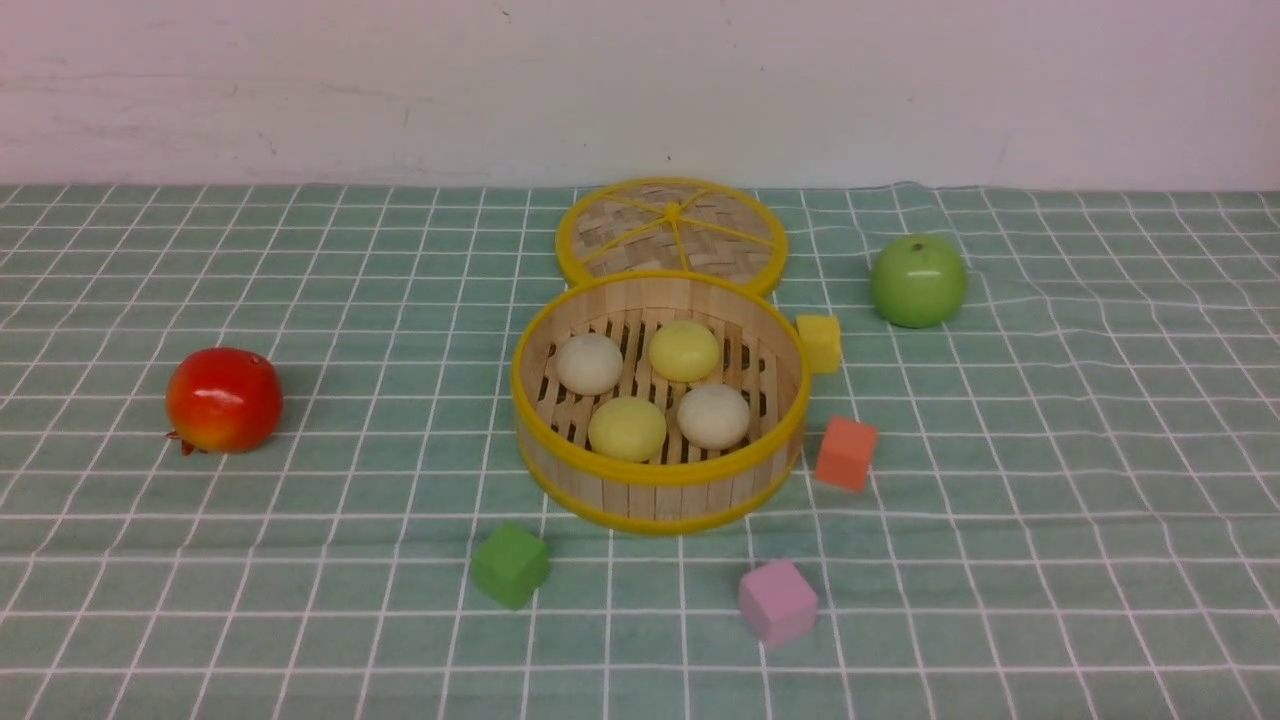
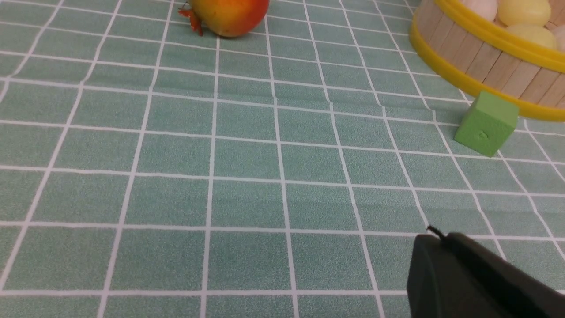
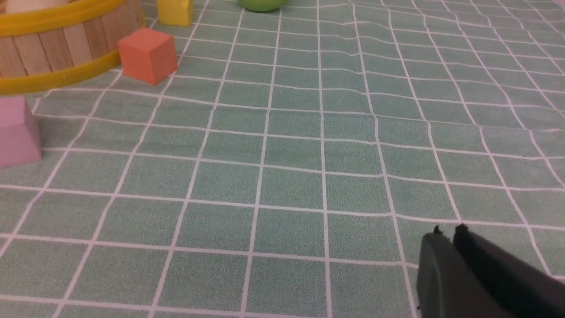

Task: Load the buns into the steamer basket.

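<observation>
The steamer basket (image 1: 660, 490) stands in the middle of the table. Inside it lie two off-white buns (image 1: 589, 363) (image 1: 713, 415) and two pale yellow buns (image 1: 684, 350) (image 1: 627, 428). The basket's wall also shows in the left wrist view (image 2: 485, 62) and the right wrist view (image 3: 53, 48). Neither arm shows in the front view. My left gripper (image 2: 435, 236) is shut and empty above bare cloth, well short of the basket. My right gripper (image 3: 448, 234) is shut and empty above bare cloth to the basket's right.
The flat woven lid (image 1: 671, 232) lies behind the basket. A red fruit (image 1: 223, 400) sits at the left, a green apple (image 1: 918, 281) at the back right. Cubes ring the basket: yellow (image 1: 819, 342), orange (image 1: 846, 452), green (image 1: 511, 564), pink (image 1: 777, 601).
</observation>
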Available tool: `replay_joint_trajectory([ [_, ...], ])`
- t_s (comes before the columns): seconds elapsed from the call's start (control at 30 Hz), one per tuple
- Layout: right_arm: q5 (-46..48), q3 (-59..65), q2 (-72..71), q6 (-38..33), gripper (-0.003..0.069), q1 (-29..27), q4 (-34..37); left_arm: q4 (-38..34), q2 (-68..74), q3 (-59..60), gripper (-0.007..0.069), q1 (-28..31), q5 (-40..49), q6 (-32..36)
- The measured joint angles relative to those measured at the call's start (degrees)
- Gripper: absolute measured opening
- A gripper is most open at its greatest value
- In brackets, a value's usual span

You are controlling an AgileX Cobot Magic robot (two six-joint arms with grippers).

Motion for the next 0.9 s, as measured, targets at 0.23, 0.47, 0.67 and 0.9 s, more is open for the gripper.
replay_joint_trajectory([
  [0.23,0.0,0.0,0.0,0.0,0.0047,0.0,0.0,0.0,0.0,0.0,-0.0014,0.0,0.0,0.0],
  [0.47,0.0,0.0,0.0,0.0,0.0057,0.0,0.0,0.0,0.0,0.0,-0.0014,0.0,0.0,0.0],
  [0.67,0.0,0.0,0.0,0.0,0.0064,0.0,0.0,0.0,0.0,0.0,-0.0013,0.0,0.0,0.0],
  [0.9,0.0,0.0,0.0,0.0,0.0066,0.0,0.0,0.0,0.0,0.0,-0.0013,0.0,0.0,0.0],
])
